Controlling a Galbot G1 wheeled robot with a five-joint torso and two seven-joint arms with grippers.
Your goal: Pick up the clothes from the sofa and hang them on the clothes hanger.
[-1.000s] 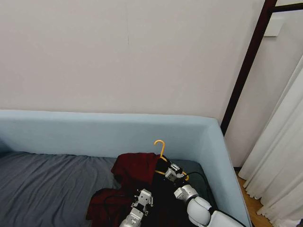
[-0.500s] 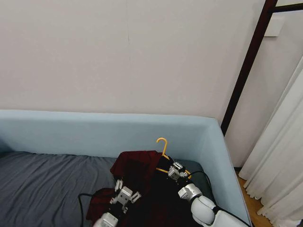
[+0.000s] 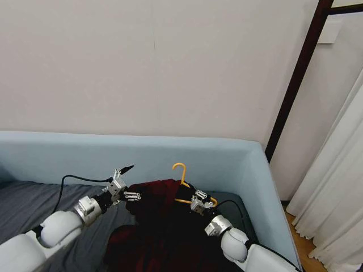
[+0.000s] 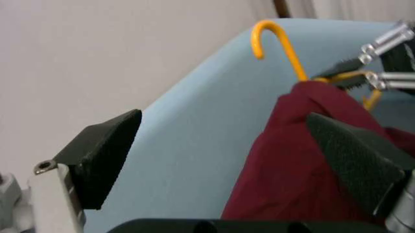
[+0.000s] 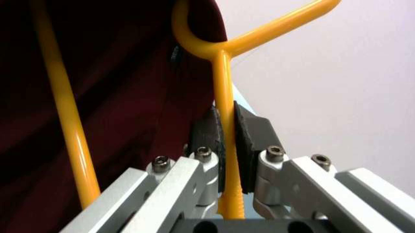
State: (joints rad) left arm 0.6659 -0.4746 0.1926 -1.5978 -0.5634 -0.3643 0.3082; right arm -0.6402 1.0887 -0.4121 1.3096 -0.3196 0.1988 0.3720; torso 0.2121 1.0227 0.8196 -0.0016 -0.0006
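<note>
l arm reaches in from near left, left gripper [image 3: 129, 182] spread open just left of dark red garment [image 3: 161, 198]; right gripper [image 3: 199, 202] clamps yellow hanger [image 3: 180, 171], garment draped on it above blue sofa [image 3: 68, 156]; white wall [image 3: 170, 68] behind, curtain [image 3: 340, 192] right; r wrist view shows pads [image 5: 250, 133] pinching hanger shoulder

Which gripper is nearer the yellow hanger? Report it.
Right. The right gripper clamps the yellow hanger; the left gripper hangs open beside the red garment, off the hanger.

Dark red garment [image 3: 160, 198], yellow hanger [image 5: 224, 90], pale blue sofa [image 3: 170, 157].
</note>
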